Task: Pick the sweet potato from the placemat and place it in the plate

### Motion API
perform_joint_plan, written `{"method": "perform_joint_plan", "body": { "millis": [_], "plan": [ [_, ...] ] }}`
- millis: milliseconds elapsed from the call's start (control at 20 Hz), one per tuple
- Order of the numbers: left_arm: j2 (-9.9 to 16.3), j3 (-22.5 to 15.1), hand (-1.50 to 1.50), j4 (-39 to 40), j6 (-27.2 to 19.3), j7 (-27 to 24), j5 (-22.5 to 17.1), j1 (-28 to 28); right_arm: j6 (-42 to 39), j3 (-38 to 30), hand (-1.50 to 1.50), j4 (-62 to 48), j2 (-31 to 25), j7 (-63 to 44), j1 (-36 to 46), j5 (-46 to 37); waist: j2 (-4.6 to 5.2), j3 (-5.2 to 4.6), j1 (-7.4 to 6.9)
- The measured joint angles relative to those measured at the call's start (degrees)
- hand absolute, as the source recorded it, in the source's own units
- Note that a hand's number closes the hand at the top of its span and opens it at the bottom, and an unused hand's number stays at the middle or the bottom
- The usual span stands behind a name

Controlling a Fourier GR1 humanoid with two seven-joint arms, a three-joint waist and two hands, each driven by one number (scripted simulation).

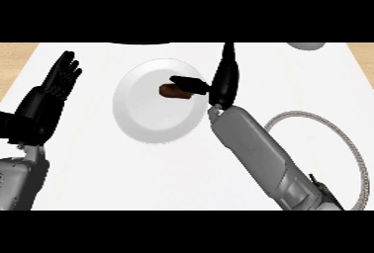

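One sweet potato (172,91), one plate (146,123), two hands.

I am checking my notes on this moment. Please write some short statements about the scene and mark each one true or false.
1. The sweet potato is over the plate. True.
2. The right hand is at the sweet potato. True.
3. The left hand holds the sweet potato. False: it is open, fingers up, at the left edge.
4. The sweet potato lies on the placemat. False: the placemat, at the right, bears nothing visible.
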State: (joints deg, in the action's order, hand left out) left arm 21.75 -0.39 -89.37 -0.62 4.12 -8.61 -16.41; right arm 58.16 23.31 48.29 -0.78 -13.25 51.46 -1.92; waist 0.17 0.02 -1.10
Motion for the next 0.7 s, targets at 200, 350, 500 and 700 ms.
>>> {"method": "perform_joint_plan", "body": {
  "millis": [200, 350, 500, 700],
  "plan": [
    [-0.6, 0.6, 0.0, -1.5, -0.3, 0.7, 0.8, 1.4, -3.2, -0.1, -1.5, 7.3, -3.2, 2.0, -7.1, -0.5, -0.22, -0.01, 0.87],
    [-0.9, 1.0, 0.0, -1.8, 0.0, 0.3, 1.1, 2.3, -5.9, 0.2, -1.5, 14.4, -6.9, 2.5, -13.7, -0.7, -0.34, -0.02, 1.36],
    [-1.0, 1.8, 0.0, -0.6, 0.5, 0.9, 1.2, 0.6, -8.6, 0.1, -1.5, 21.7, -10.9, 1.6, -19.4, -1.0, -0.36, -0.02, 1.7],
    [-1.7, 2.2, 0.0, -2.0, 0.9, 1.4, 2.0, 1.5, -10.9, 0.2, -1.5, 30.2, -14.0, 0.2, -26.7, -2.9, -0.35, -0.02, 1.57]
  ]
}}
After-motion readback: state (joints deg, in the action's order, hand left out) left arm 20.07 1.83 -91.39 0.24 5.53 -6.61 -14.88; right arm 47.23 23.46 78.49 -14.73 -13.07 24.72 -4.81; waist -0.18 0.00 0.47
